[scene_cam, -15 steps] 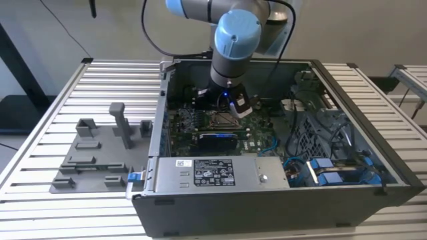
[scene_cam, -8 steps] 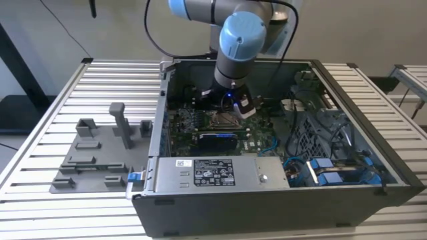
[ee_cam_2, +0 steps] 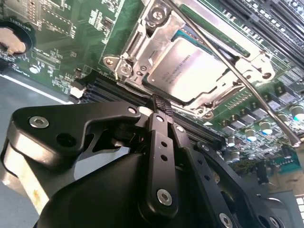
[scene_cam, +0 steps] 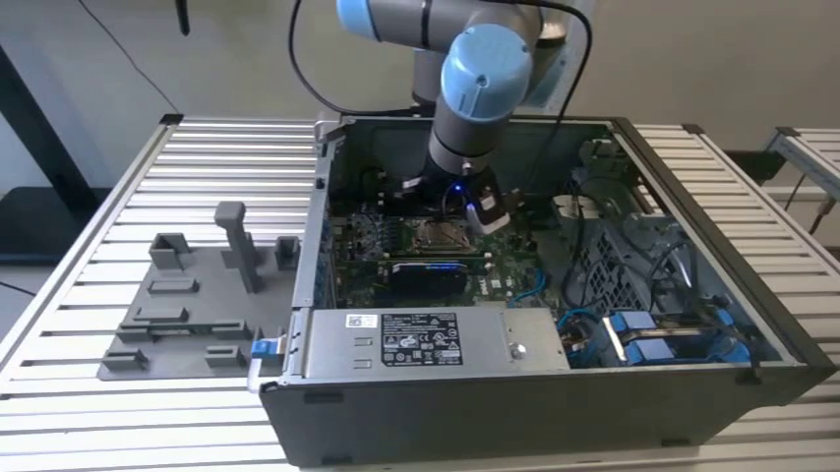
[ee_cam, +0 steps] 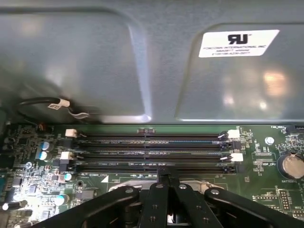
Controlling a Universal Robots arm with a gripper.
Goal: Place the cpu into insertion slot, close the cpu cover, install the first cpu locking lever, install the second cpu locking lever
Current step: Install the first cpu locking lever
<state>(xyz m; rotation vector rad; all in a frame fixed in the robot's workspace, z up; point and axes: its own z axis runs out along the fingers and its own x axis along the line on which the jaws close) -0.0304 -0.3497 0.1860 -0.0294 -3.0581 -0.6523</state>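
Observation:
In the second wrist view the cpu (ee_cam_2: pixel 187 64) lies flat in the insertion slot (ee_cam_2: pixel 124 66), its dull silver top showing through the metal cover frame (ee_cam_2: pixel 142 45) that lies down over it. A thin locking lever rod (ee_cam_2: pixel 247 85) runs slantwise past one side of the cover. My gripper (ee_cam_2: pixel 159 102) hangs just off the socket's edge, black fingers pressed together with nothing between them. The exterior view shows the gripper (scene_cam: pixel 455 211) inside the open computer case, right above the insertion slot (scene_cam: pixel 444 234). In the first wrist view the fingertips (ee_cam: pixel 164 172) sit in front of the memory slots.
Long black memory slots (ee_cam: pixel 152 152) and a grey case wall (ee_cam: pixel 142 61) lie beyond the socket. A grey power supply box (scene_cam: pixel 434 339) sits at the case front, with blue-tipped cables (scene_cam: pixel 656 339) at the exterior view's right. A grey fixture plate (scene_cam: pixel 197 295) rests outside the case.

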